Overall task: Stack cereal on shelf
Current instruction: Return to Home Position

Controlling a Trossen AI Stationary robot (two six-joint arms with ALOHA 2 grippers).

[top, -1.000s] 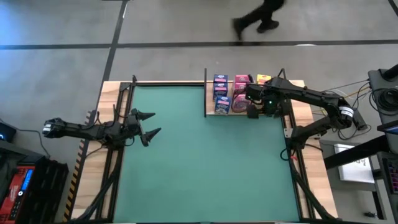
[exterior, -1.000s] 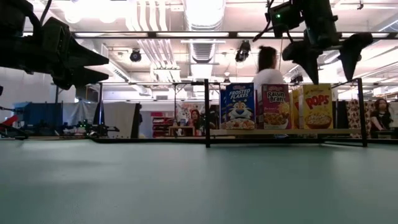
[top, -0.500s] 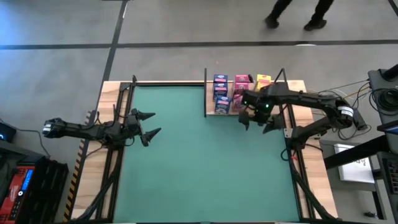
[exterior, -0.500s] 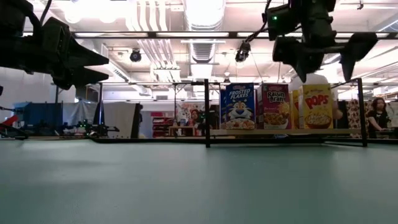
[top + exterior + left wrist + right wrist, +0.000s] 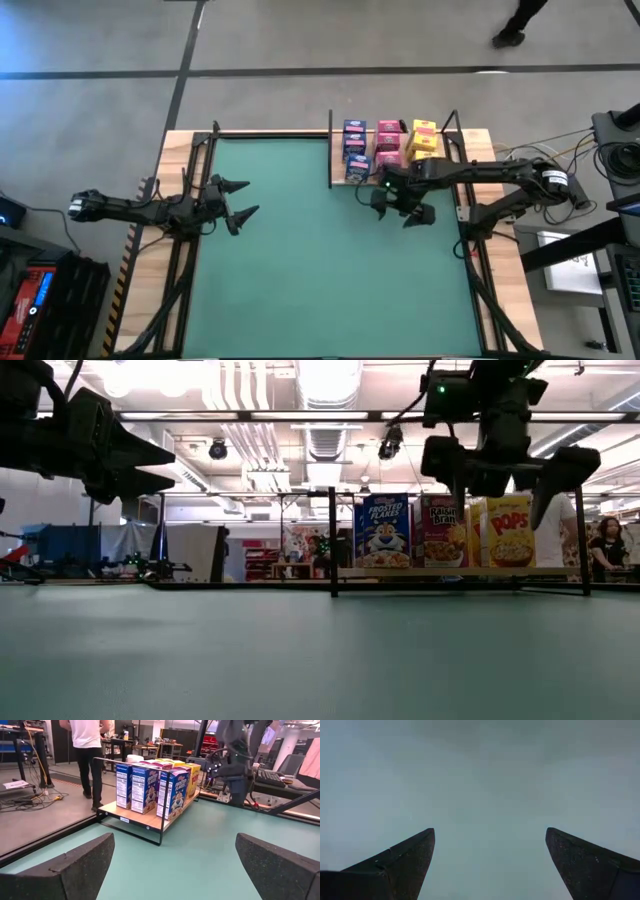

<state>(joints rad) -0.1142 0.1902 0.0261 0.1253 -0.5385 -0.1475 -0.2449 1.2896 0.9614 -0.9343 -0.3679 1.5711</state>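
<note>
Shows cereal boxes (image 5: 390, 148) upright in rows on the shelf (image 5: 145, 819) at the counter's (image 5: 320, 270) far edge. Places the right pincer (image 5: 400, 210), spread and empty, just before the shelf, nearer than the left pincer (image 5: 243, 198), also spread, well apart.

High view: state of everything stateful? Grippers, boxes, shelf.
Shelf: loaded with boxes.
Cereal boxes: upright, in rows on the shelf.
Right gripper: open, empty, raised just in front of the shelf.
Left gripper: open, empty, raised, away from the shelf.
</note>
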